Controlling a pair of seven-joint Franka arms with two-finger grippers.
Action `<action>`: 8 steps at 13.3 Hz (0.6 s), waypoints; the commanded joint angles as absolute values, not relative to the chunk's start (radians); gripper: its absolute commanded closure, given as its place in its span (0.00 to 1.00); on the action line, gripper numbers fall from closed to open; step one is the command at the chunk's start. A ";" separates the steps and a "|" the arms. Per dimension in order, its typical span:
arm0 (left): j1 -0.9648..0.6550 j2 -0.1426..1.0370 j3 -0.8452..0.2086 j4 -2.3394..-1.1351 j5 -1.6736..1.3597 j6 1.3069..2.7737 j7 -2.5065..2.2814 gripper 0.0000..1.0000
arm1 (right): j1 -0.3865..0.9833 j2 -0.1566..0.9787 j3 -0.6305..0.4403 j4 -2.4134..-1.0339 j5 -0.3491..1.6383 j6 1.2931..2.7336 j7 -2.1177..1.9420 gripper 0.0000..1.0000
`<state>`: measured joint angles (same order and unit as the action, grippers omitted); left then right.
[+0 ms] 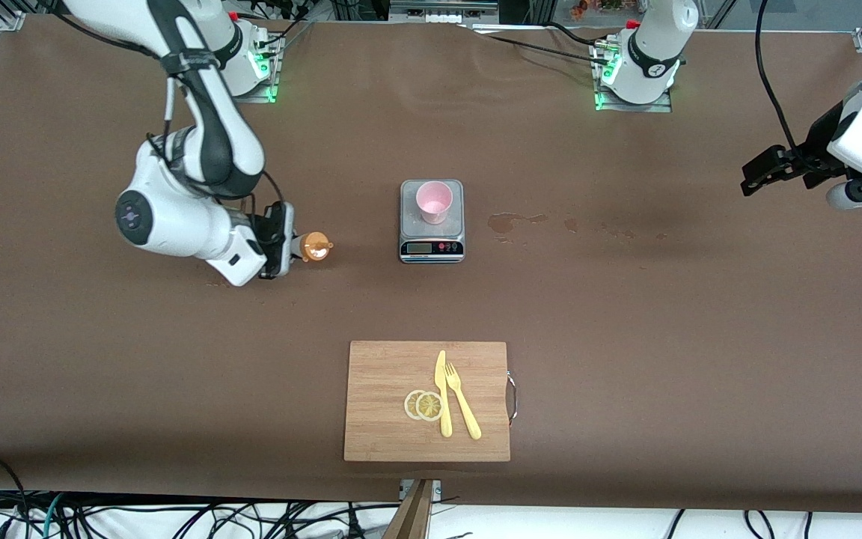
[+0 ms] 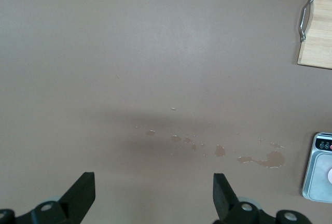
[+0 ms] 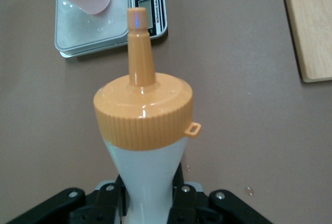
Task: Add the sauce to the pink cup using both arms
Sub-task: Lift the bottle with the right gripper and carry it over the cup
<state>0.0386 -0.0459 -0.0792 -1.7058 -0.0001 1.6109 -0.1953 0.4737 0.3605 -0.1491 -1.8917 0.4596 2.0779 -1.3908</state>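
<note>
Sauce bottle (image 1: 316, 246) pinched in right gripper (image 1: 290, 247) fingers, tipped sideways over bare bench (image 1: 625, 337) toward the right arm's end from the scale (image 1: 432, 221). Pink cup (image 1: 433, 202) upright on scale platform, inside its edges. Left gripper (image 1: 756, 174) waiting, fingers spread, over bench edge at the left arm's end.

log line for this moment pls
right pincer: shut on sauce bottle | left pincer: open, waiting over table | pink cup: on scale
</note>
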 commanded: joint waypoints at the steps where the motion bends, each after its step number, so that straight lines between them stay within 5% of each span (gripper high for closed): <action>1: 0.038 -0.054 -0.081 -1.698 0.017 1.594 -0.190 0.00 | 0.557 0.307 -0.169 -1.919 0.364 2.074 -1.260 0.75; 8: 0.043 -0.052 -0.080 -1.697 0.017 1.595 -0.189 0.00 | 0.686 0.308 -0.138 -1.899 0.150 1.981 -0.950 0.74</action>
<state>0.0400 -0.0459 -0.0776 -1.7056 -0.0001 1.6099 -0.1953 0.6713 0.3446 -0.1453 -1.8917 0.1909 2.0270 -0.9968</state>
